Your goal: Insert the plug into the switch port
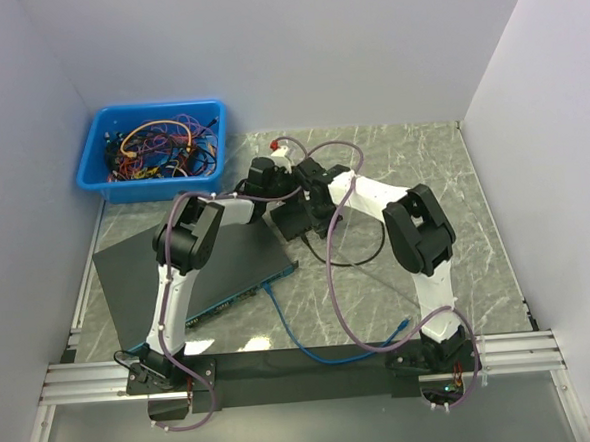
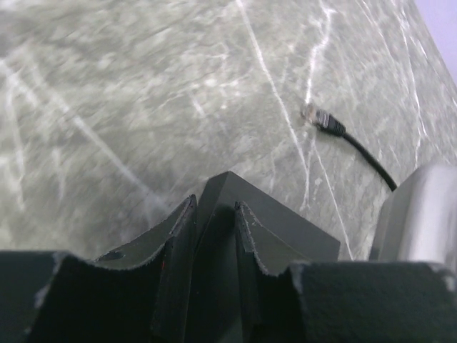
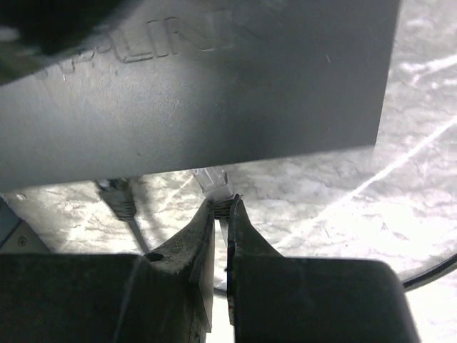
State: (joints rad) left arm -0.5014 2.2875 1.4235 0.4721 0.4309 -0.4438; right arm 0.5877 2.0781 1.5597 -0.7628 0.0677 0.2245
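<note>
Lying above the marbled desk (image 2: 143, 107), the dark switch (image 3: 214, 93) is clamped at one corner by the left gripper (image 2: 214, 207). The right gripper (image 3: 221, 209) is closed on the clear plug (image 3: 213, 182), its tip at the switch's edge.

— What is the switch (image 3: 214, 93) made of?
— A matt dark-grey casing, smooth, with raised lettering near the top of my right wrist view. The plug (image 3: 213, 183) below it is clear, glossy plastic.
— And the bench (image 2: 143, 107)?
— Polished grey-green marble pattern, catching glare. My jaws are matt black with rough edges. The bin (image 1: 158, 187), upper left, is shiny blue plastic.
</note>
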